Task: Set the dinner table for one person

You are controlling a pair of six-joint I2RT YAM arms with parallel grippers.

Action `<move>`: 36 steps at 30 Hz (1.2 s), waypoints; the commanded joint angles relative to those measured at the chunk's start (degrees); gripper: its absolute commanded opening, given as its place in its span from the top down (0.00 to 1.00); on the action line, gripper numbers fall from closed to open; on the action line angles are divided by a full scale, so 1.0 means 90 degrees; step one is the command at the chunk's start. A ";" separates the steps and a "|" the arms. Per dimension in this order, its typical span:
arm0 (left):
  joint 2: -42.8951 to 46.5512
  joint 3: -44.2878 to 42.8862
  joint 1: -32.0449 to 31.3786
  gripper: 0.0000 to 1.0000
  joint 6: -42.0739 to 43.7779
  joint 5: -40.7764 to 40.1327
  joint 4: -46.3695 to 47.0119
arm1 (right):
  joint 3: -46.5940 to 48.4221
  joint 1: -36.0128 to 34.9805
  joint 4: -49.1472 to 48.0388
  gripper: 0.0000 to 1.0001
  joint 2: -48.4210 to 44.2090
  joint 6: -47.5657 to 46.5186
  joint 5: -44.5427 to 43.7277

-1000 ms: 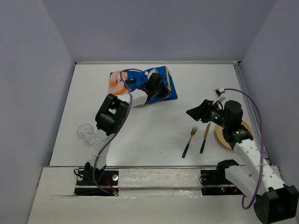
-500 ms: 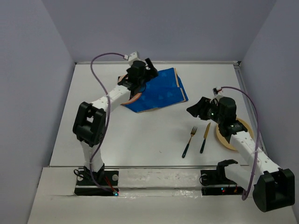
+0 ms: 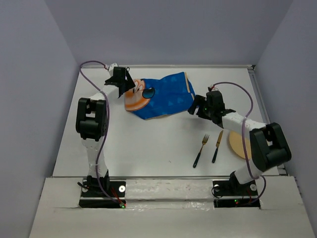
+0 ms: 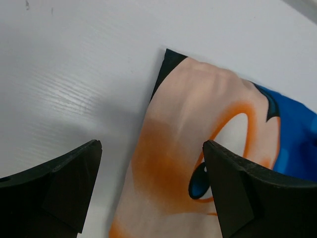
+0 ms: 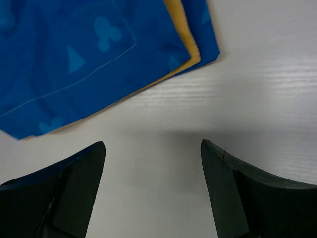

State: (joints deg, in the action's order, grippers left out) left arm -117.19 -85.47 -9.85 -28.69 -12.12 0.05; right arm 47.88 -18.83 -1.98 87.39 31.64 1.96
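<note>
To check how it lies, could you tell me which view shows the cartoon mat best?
The top external view: the whole cartoon mat shows there. The left wrist view sees only its orange corner, the right wrist view only a blue corner.

Top external: high at the near edge, looking down over the whole large plain white matte tabletop [image 3: 148,144]. Left wrist: close, facing down onto the peach-orange corner of the blue cartoon-printed cloth mat [image 4: 183,124]. Right wrist: close above that mat's blue corner. Shared by all: mat, tabletop.
</note>
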 commanded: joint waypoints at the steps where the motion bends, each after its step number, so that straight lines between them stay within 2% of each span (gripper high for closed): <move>1: -0.0386 -0.0824 0.0156 0.06 0.0550 0.0438 -0.0406 | 0.0870 0.0002 -0.0093 0.17 0.0825 -0.0107 -0.1203; 5: -0.0797 -0.1099 0.0264 0.07 0.0580 0.0711 -0.0475 | 0.1465 0.0002 0.0015 0.20 0.1489 -0.0116 -0.1643; 11: -0.1100 -0.1255 0.0342 0.11 0.0453 0.1248 -0.0270 | 0.2053 0.0002 0.0142 0.22 0.2427 -0.0127 -0.1497; 13: -0.1188 -0.1294 0.0332 0.12 0.0463 0.1317 -0.0144 | 0.2218 0.0002 0.0151 0.24 0.2671 -0.0136 -0.1399; 15: -0.1247 -0.1294 0.0332 0.13 0.0444 0.1453 -0.0084 | 0.2326 0.0002 0.0151 0.31 0.2808 -0.0156 -0.1515; 17: -0.1305 -0.1275 0.0332 0.20 0.0298 0.1649 -0.0055 | 0.2512 0.0002 0.0161 0.39 0.2945 -0.0253 -0.1594; 19: -0.1306 -0.1129 0.0332 0.30 0.0055 0.1950 0.0382 | 0.2619 0.0002 0.0161 0.61 0.3043 -0.0312 -0.1643; 20: -0.1286 -0.1070 0.0323 0.42 -0.0034 0.2058 0.0510 | 0.2678 0.0002 0.0152 0.75 0.3053 -0.0322 -0.1653; 21: -0.1276 -0.0944 0.0323 0.47 -0.0122 0.2118 0.0608 | 0.2707 0.0002 0.0151 0.81 0.3024 -0.0351 -0.1692; 22: -0.1228 -0.0865 0.0303 0.61 -0.0249 0.2253 0.0832 | 0.2727 0.0002 0.0142 0.88 0.2995 -0.0419 -0.1721; 24: -0.1150 -0.0728 0.0284 0.81 -0.0318 0.2401 0.1067 | 0.2698 0.0002 0.0035 1.00 0.2907 -0.0497 -0.1779; 25: -0.1043 -0.0621 0.0284 0.94 -0.0338 0.2469 0.1223 | 0.2669 0.0002 0.0005 1.00 0.2752 -0.0585 -0.1809; 26: -0.0984 -0.0562 0.0284 1.00 -0.0386 0.2489 0.1292 | 0.2620 0.0002 -0.0082 1.00 0.2654 -0.0624 -0.1819; 31: -0.0194 0.0188 0.0274 1.00 -0.0659 0.2918 0.1926 | 0.2483 0.0002 -0.0161 1.00 0.1980 -0.0878 -0.1653; 36: 0.1592 0.1446 0.0274 1.00 -0.1099 0.2812 0.2689 | 0.2551 0.0002 -0.0151 1.00 0.0945 -0.1054 -0.1439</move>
State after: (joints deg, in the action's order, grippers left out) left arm -118.50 -77.84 -7.07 -35.03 11.40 14.41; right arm 69.54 -18.79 -0.40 104.62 24.75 -11.79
